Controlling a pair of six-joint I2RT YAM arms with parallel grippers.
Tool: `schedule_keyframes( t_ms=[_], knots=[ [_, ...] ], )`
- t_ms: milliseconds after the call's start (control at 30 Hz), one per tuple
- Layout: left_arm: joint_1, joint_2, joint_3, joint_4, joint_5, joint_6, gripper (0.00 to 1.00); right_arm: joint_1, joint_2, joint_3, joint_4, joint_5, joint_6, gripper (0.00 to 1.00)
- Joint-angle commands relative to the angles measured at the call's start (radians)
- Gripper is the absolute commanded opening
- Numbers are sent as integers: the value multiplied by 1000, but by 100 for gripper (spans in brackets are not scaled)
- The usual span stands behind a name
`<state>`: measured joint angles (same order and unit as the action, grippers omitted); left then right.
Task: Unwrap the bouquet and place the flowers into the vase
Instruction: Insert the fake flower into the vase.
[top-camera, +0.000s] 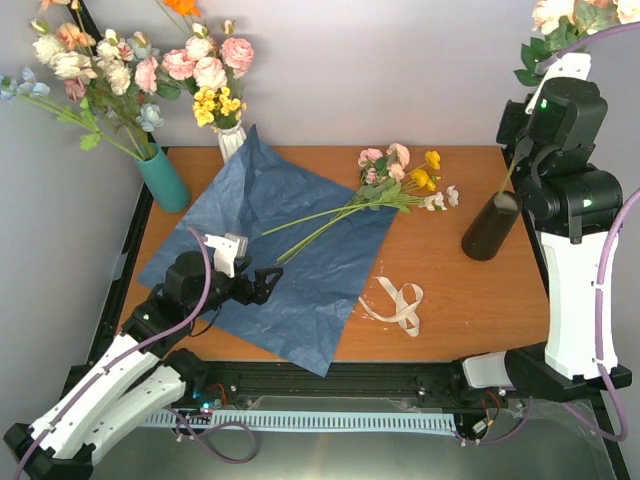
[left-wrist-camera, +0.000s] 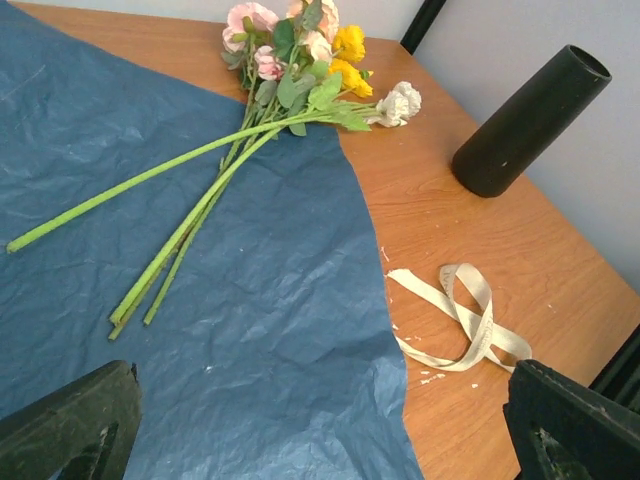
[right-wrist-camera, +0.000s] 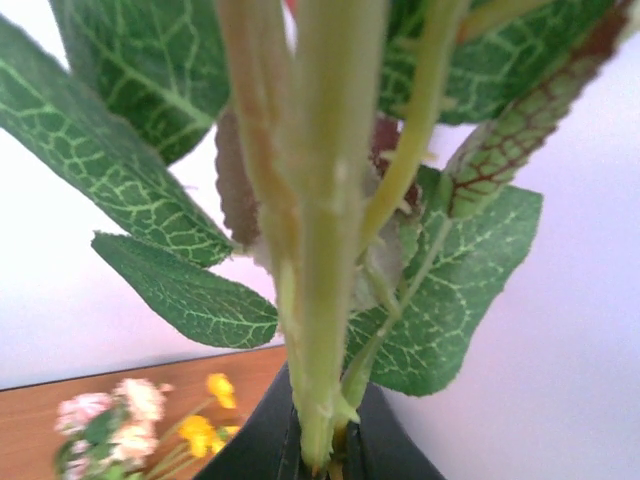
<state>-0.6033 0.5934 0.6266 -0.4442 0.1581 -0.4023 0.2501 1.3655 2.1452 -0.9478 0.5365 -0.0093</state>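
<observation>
The dark-blue paper (top-camera: 290, 280) (left-wrist-camera: 250, 330) lies spread flat on the table. On it rest several flowers (top-camera: 400, 178) (left-wrist-camera: 300, 60) with pink, cream and yellow blooms, stems pointing toward my left gripper (top-camera: 262, 285) (left-wrist-camera: 320, 445). That gripper hovers well above the paper, open and holding nothing. The dark vase (top-camera: 492, 228) (left-wrist-camera: 530, 120) stands at the right. My right gripper (top-camera: 522, 148) (right-wrist-camera: 325, 455) is above it, shut on a leafy flower stem (right-wrist-camera: 320, 250) whose lower end (top-camera: 509, 177) reaches the vase mouth. Its pale blooms (top-camera: 560, 15) rise above the arm.
A beige ribbon (top-camera: 397, 303) (left-wrist-camera: 465, 315) lies loose on the wood, right of the paper. A teal vase (top-camera: 162, 180) and a white vase (top-camera: 232, 138) with large bunches stand at the back left. The wall is close behind the dark vase.
</observation>
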Motion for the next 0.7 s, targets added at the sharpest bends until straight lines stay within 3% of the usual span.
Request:
schedule_keyframes(
  t_ms=[0,300,667],
  knots=[
    [-5,-31,3,2,-32,-27,100,-94,-8,-55,56,71,-75,3],
    [-4,-23,-6,-5,-47,-43,100,-226,-22,-181,182,-64,-12,3],
    [-4,-20,-11,-1,-41,-41,100,-254,-110,-474,389,-107,18,3]
  ],
)
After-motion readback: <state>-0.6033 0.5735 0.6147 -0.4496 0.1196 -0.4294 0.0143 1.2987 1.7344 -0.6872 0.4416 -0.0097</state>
